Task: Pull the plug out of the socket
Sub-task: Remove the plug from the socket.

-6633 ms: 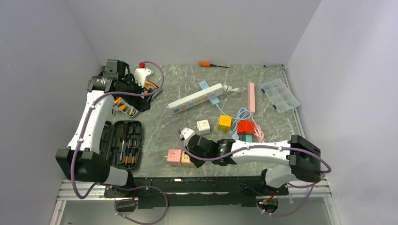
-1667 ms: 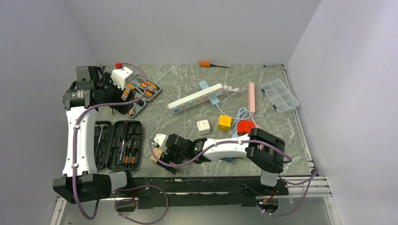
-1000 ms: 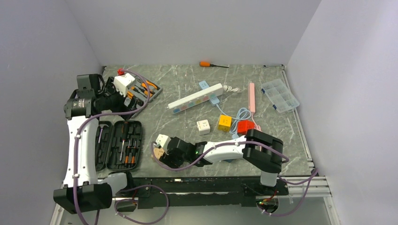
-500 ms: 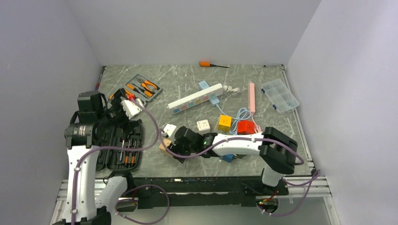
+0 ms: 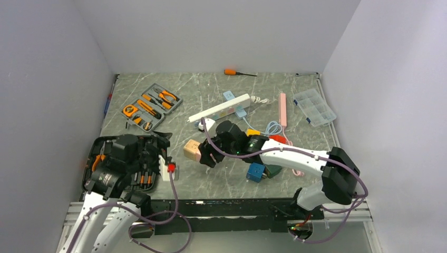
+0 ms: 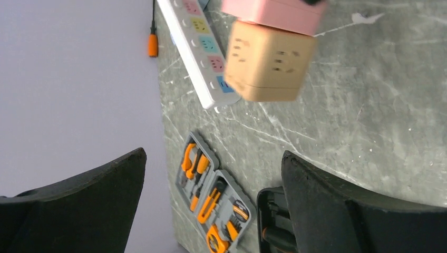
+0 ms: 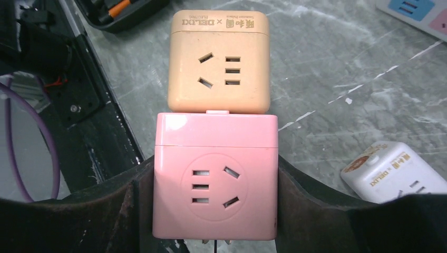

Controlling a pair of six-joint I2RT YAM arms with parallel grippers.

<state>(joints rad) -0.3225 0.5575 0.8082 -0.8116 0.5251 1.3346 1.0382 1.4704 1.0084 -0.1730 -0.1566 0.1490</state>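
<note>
A pink socket cube and a tan cube are joined face to face. My right gripper is shut on the pink cube's two sides and holds the pair above the table. Metal prongs show under the pink cube's near edge. From above, the tan cube sticks out left of the right gripper. My left gripper is raised at the near left, open and empty. In its wrist view the tan cube and pink cube hang ahead, beyond the left gripper.
A white power strip lies behind the cubes. A grey tool tray is at the far left and an open black tool case is under the left arm. A blue cube, a white cube and cables lie near the right arm.
The right arm has lifted the joined cubes and carried them away from the near edge toward the middle. The left arm swung from the far left to the near left, still open.
</note>
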